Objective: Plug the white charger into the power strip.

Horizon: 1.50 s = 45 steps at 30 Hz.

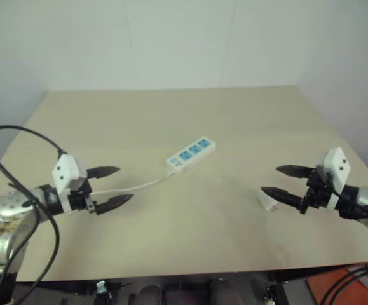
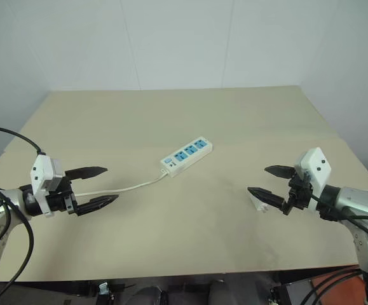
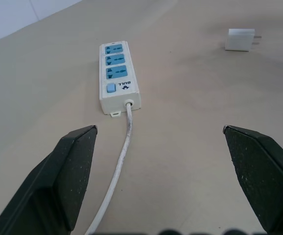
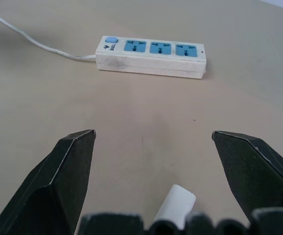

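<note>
While the power strip (image 2: 186, 155) lies near the middle of the tan table (image 2: 171, 114), its thin cord (image 2: 136, 186) trails toward the left gripper (image 2: 98, 186), fingers spread and empty. Well to the strip's right, the white charger (image 2: 257, 199) lies just under the right gripper (image 2: 271, 183), also spread and empty.

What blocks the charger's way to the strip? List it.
Nothing visible. The charger lies on the table just under the open right end effector, and only bare tabletop separates it from the strip. The strip's cord runs off the other way, toward the left end effector.
</note>
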Each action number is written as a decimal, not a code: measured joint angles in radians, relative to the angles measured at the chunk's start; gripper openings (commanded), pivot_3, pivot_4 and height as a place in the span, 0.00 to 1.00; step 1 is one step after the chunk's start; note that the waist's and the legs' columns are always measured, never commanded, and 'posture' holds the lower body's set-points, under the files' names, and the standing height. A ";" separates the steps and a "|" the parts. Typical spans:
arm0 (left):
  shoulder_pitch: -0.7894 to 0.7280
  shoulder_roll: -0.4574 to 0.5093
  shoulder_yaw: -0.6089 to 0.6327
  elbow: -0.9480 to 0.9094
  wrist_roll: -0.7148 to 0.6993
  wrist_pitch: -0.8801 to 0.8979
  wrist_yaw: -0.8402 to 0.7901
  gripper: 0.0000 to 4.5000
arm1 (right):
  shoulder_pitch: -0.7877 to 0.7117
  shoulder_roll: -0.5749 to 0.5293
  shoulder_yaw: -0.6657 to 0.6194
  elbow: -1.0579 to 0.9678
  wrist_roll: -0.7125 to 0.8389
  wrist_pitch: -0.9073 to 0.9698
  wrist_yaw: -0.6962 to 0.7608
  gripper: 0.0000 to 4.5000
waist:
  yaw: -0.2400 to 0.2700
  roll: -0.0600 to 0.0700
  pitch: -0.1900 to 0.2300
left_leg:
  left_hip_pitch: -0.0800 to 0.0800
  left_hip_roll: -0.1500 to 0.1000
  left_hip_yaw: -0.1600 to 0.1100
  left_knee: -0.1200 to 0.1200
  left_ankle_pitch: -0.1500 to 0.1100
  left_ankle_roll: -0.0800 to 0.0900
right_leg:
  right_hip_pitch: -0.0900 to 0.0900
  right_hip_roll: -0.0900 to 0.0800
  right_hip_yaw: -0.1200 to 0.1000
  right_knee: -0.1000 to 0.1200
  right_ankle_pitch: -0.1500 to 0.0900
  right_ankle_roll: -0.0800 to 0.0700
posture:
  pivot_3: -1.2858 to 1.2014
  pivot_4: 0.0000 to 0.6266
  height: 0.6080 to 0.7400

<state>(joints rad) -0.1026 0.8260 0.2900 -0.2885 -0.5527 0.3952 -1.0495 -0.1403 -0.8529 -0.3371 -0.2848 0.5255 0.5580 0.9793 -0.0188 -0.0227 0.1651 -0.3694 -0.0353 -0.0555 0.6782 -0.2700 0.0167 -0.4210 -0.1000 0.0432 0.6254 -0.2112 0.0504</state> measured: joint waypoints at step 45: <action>-0.300 -0.229 -0.446 0.469 0.387 -0.238 -0.007 0.20 | -0.025 -0.041 0.008 -0.049 0.040 -0.004 -0.018 1.00 | -0.013 -0.002 0.000 | -0.001 0.002 -0.003 0.000 -0.001 0.001 | -0.003 0.002 0.003 0.000 0.001 -0.001 | 0.52 0.24 1.00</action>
<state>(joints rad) -0.4024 0.5965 -0.1555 0.1809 -0.1655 0.1575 -1.0560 -0.1653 -0.8943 -0.3287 -0.3334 0.5651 0.5540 0.9610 -0.0318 -0.0247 0.1652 -0.3703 -0.0329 -0.0585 0.6783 -0.2714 0.0180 -0.4242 -0.0979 0.0460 0.6252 -0.2104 0.0493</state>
